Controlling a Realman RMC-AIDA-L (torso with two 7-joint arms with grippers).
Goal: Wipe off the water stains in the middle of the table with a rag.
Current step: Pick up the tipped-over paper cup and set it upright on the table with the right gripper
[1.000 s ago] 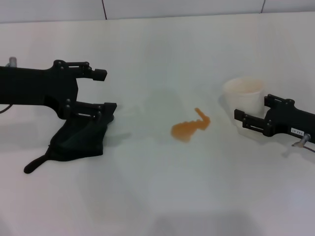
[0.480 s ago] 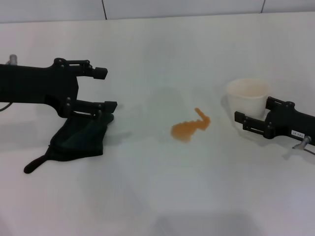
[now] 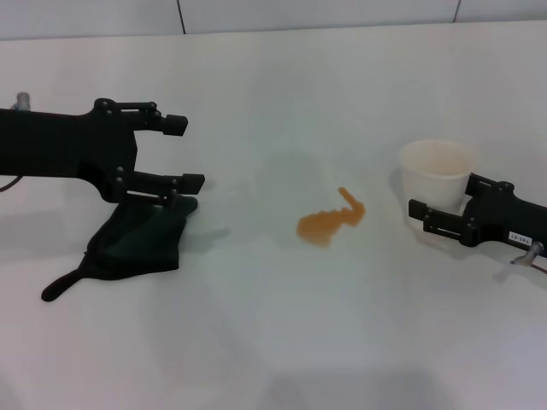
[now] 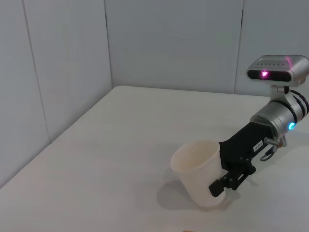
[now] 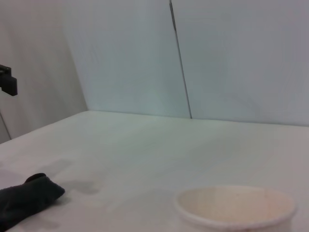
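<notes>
Small orange-amber water stains (image 3: 328, 222), irregular blotch with thin arm.

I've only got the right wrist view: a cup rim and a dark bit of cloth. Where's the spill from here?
Observer: The water stains lie on the table between the rag and the white paper cup, touching neither.
Operator: Is the left gripper holding the rag?
Observer: No. The left gripper is open, with its lower finger just over the rag's far edge. The rag lies on the table.
Operator: And my own gripper?
Observer: The right gripper is holding the cup, to the robot's right of the stains and apart from them.
</notes>
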